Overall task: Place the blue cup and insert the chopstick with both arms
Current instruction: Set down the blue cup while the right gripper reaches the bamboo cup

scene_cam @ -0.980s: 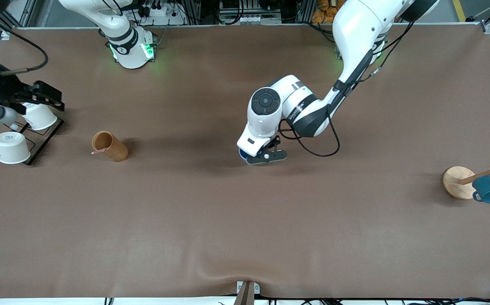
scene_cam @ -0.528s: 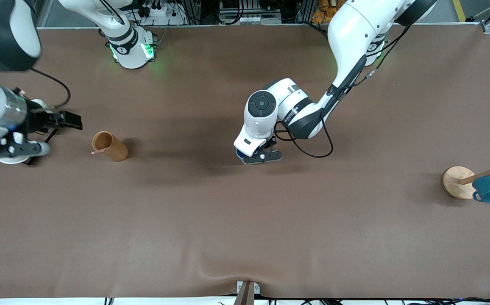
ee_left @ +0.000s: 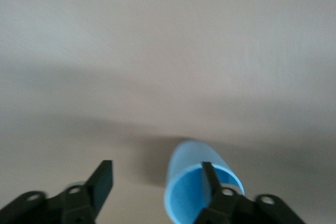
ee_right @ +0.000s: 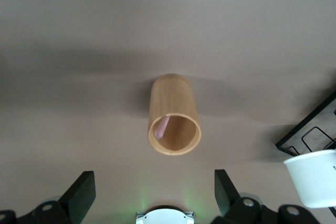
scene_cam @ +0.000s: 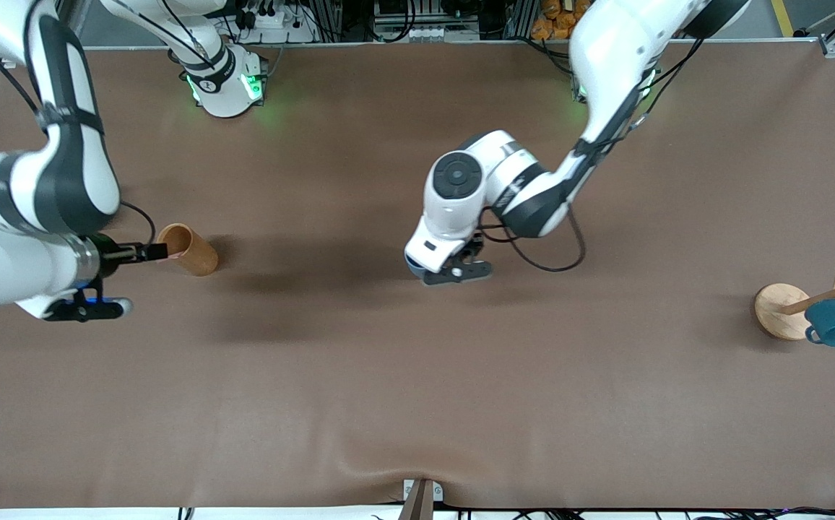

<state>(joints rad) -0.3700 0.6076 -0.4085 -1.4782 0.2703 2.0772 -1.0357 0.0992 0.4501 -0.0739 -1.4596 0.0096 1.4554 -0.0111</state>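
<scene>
Left wrist view shows the left tool point(ee_left: 157, 182) spread wide, one finger point(ee_left: 209, 178) above the blue cup point(ee_left: 189, 169), which stands mid-surface point(scene_cam: 388, 375). The right tool point(ee_right: 152, 192) hangs released over the brown cylinder point(ee_right: 173, 114) holding the chopstick point(ee_right: 160, 127), toward the right arm's end.

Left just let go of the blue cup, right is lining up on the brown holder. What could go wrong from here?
1. The left gripper is open, but one finger is still above the blue cup; dipping back down could tip it.
2. The chopstick leans inside the brown holder, only its tip showing. The open right gripper may bump the rim and topple the holder.
</scene>
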